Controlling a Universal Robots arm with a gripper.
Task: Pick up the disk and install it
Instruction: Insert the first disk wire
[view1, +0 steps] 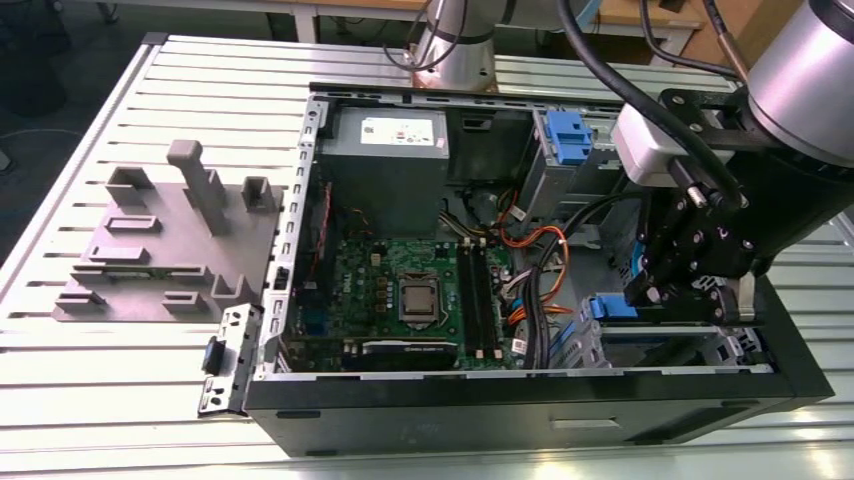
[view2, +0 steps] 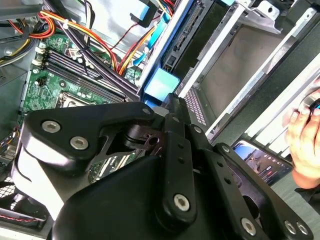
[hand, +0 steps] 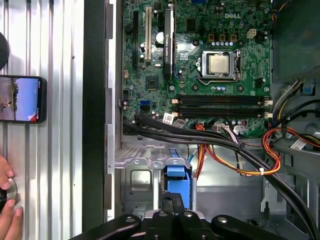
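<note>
Slatted metal table as the base, with an open computer case lying flat on it. At 9 o'clock of the case in the exterior view, a grey plastic fixture with upright posts, just beside the case wall.

Inside the case:
- green motherboard in the middle
- grey power supply box with a white sticker at 12 o'clock
- a bundle of orange, red and black cables toward 3 o'clock
- a separate blue latch at 1 o'clock

Black gripper down inside the metal drive cage at 4 o'clock of the case. Its fingers pressed together side by side, closed on themselves, not around any object.

The disk seated in this cage, recognised by its blue bracket, at the 9 o'clock side of the gripper in the exterior view. In the first wrist view, fingertips right at the edge of the bracket of the disk; touching or only very near, cannot tell. Same closeness in the second wrist view: pale blue tab of the disk directly in front of the gripper.

Outside the case, a phone with lit screen flat on the table, and a person's hand near it.
</note>
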